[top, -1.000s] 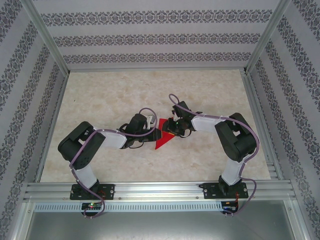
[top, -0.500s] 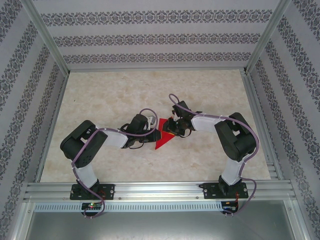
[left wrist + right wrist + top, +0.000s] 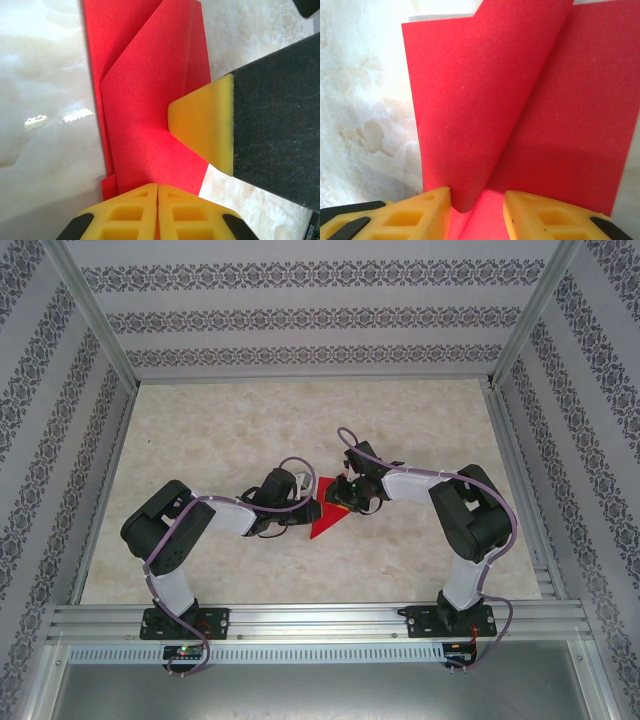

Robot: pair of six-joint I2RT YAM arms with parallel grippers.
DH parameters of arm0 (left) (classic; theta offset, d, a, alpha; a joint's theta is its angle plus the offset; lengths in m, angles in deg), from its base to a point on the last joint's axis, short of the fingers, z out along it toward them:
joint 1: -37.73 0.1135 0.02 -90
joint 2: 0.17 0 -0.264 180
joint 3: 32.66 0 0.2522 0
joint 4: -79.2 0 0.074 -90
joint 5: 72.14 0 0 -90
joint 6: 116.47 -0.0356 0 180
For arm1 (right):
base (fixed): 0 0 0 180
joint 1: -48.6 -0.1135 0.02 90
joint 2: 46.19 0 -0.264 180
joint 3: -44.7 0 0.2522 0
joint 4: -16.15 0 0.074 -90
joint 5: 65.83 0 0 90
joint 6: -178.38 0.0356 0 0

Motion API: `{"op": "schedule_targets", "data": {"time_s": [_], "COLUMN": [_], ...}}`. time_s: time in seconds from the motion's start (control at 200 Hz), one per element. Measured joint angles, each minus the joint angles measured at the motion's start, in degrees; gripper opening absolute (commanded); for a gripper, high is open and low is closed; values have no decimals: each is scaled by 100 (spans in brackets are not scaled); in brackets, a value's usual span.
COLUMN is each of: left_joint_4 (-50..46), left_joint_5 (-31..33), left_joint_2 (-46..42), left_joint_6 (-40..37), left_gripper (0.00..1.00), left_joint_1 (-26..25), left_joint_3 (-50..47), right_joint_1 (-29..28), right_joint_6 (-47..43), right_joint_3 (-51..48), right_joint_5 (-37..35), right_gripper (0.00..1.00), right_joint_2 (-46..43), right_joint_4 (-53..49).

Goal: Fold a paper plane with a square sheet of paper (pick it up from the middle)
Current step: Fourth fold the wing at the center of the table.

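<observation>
1. The square sheet of paper (image 3: 322, 522) lay partly folded at the middle of the table (image 3: 230, 430), a narrow red triangle. Its long axis ran roughly 12 to 6 o'clock in the top view, with the sharp tip at 6.
2. In my left wrist view the sheet (image 3: 145, 100) also ran 12 to 6, with layered flaps.
3. My left arm's forearm reached toward 3 o'clock. My left claw (image 3: 312, 508) (image 3: 157, 200) sat at the sheet's 9 o'clock edge, pads together, pinching that edge.
4. My right arm's forearm reached toward 9 o'clock, wrist low over the paper.
5. My right claw (image 3: 340, 502) (image 3: 477, 210) had its fingers apart. A curled-up flap of the sheet (image 3: 470, 100) stood between them, touching the left pad only.
</observation>
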Motion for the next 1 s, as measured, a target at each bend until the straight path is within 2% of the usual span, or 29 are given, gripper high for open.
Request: {"op": "schedule_targets", "data": {"time_s": [0.435, 0.724, 0.999], "left_joint_4": [-105, -363, -638], "left_joint_5": [35, 17, -28], "left_joint_2": [90, 94, 94], "left_joint_6": [0, -201, -487], "left_gripper": [2, 1, 1], "left_joint_1": [0, 0, 0], "left_joint_3": [55, 177, 304], "right_joint_1": [4, 179, 175], "right_joint_6": [-7, -28, -240], "right_joint_3": [50, -50, 177], "right_joint_5": [-39, -76, -57], "right_gripper": [42, 42, 45], "right_joint_2": [-173, -1211, -518], "right_joint_4": [-177, -39, -317]}}
